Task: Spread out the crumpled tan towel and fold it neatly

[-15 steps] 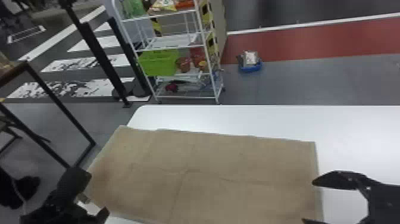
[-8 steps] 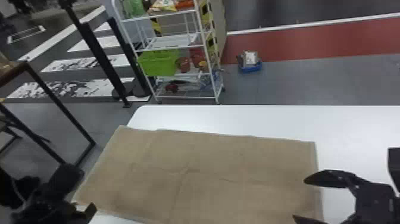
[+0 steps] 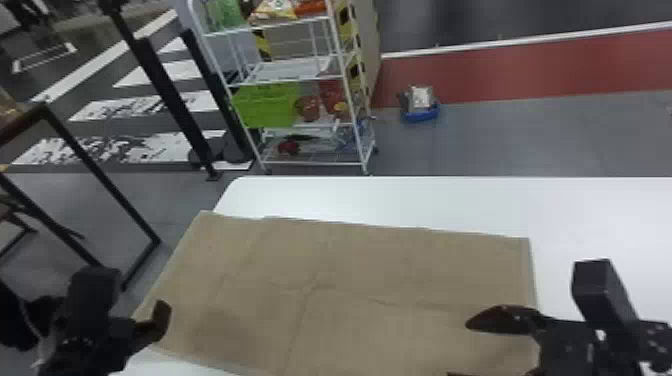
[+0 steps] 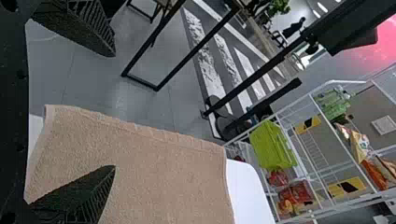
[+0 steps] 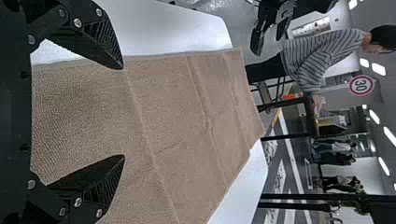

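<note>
Tan, faintly creased towel (image 3: 370,270) lies spread on the round-cornered white table (image 3: 400,200).
Wrist views reveal ribbed finger faces, each pair apart — the black two-fingered right gripper (image 3: 461,350) has shifted inward over the towel, the black left gripper (image 3: 157,320) farther forward.

Bright ceiling lights (image 5: 378,69), sheen on tabletop (image 3: 400,200)

the number 30 can be read on a round, red-rimmed sign (image 5: 361,85), seen in the right wrist view. it is in the room beyond the right gripper (image 3: 460,349), well apart from its fingertips.
</note>
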